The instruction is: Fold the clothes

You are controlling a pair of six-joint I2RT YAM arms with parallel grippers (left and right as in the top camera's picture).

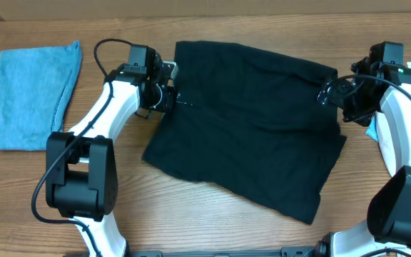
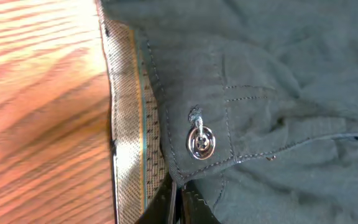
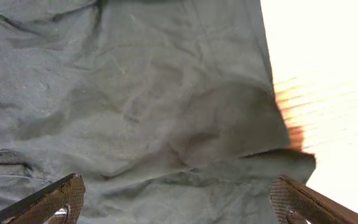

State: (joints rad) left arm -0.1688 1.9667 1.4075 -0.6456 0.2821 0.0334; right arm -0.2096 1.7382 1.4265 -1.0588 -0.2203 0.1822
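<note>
Mostly flat: black shorts pinched at the waistband

Spread across the middle of the wood-grain counter, the black shorts form a rough, slightly skewed rectangle of soft matte cloth with shallow wrinkles. At their left edge a turned-back waistband lining shows beige woven fabric, beside a round metal snap button set in stitched seams. The left end effector is clenched on the shorts at that waistband edge. The right end effector hangs released, its jaws wide apart over the shorts' right edge. Well apart, at the counter's far left, lies a folded light-blue cloth.
</note>
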